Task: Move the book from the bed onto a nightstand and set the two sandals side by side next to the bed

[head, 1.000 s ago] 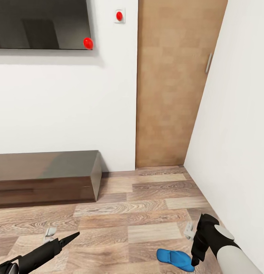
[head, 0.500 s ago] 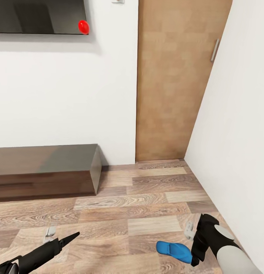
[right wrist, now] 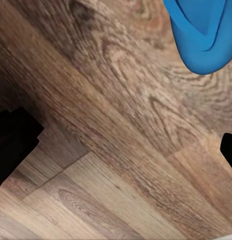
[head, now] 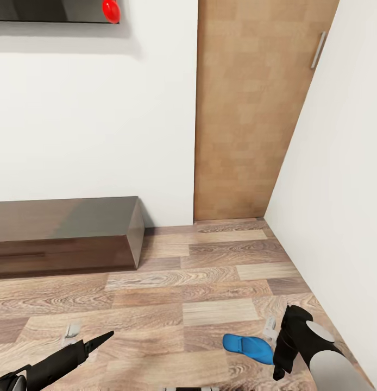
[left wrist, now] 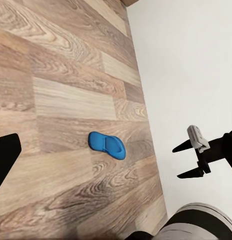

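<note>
The right pincer (head: pixel 280 347) is hanging low over the plank floor (head: pixel 172 282) with its fingers apart and nothing between them, while the left pincer (head: pixel 99 341), well apart from it, is pointing forward with its fingers looking spread apart and empty, though I am judging that from one angle. Just beside the right pincer, on the side toward the left arm, one blue sandal (head: pixel 247 347) is lying flat on the floor, near the white wall (head: pixel 340 217). It is looking light, thin and bendy, so pinching an edge of the sole or the thong strap is probably the surest hold. The left wrist view is showing the whole sandal (left wrist: pixel 106 145) and the right pincer (left wrist: pixel 185 160) spread beside it; the right wrist view is catching just one end of the sandal (right wrist: pixel 202 35).
</note>
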Controlling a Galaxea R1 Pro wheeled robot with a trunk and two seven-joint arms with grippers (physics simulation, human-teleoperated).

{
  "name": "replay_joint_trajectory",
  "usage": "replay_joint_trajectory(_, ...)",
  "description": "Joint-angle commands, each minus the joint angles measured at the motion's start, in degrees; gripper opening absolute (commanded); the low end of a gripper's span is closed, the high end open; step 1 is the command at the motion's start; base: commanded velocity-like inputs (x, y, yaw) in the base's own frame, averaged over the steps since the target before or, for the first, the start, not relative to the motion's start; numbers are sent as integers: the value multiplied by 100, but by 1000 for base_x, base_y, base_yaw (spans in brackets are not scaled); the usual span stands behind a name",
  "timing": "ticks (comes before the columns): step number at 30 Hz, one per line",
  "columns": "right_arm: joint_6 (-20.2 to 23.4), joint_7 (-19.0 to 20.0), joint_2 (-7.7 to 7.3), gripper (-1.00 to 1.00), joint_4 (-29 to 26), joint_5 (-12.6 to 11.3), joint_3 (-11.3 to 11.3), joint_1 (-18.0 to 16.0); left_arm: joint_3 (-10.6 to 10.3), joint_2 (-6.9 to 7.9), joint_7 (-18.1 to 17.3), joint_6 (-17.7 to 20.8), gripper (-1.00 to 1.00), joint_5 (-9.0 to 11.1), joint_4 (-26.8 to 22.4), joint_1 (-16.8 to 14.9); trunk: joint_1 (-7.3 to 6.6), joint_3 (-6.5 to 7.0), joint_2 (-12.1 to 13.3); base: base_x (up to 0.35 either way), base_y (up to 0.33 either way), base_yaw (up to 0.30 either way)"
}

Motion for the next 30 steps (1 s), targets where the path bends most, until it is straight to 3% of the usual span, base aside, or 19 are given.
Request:
replay_joint_trajectory(1,32,31,4,100,-7,21,-21,-3,2,-1,-12,54,100,22,0,-2,1,-28,-4,0,0,0)
replay_joint_trajectory(8,32,27,4,100,-2,24,-17,-1,-2,-14,0,54,100,22,11,-2,19,-183,-13,0,0,0)
replay_joint_trajectory(11,32,-169,8,100,-8,28,-4,4,-11,-28,4,52,100,22,21,-2,27,-249,-17,0,0,0)
replay_joint_trajectory(14,35,-797,70,100,-11,46,3,5,-14,-32,1,53,100,22,20,-2,35,-316,-21,0,0,0)
replay_joint_trajectory(18,80,-2285,377,100,-15,56,8,3,-15,-34,4,52,100,22,24,-2,45,-404,-26,0,0,0)
replay_joint_trajectory(20,97,-2581,431,100,-13,56,11,2,-15,-34,5,51,100,22,25,-2,50,-449,-29,0,0,0)
replay_joint_trajectory(22,109,-2781,468,100,-11,62,13,3,-15,-32,2,51,100,22,25,-2,55,-493,-32,0,0,0)
replay_joint_trajectory(30,111,-2926,493,100,1,70,14,2,-16,-32,-2,52,100,22,22,-2,76,-670,-43,0,0,0)
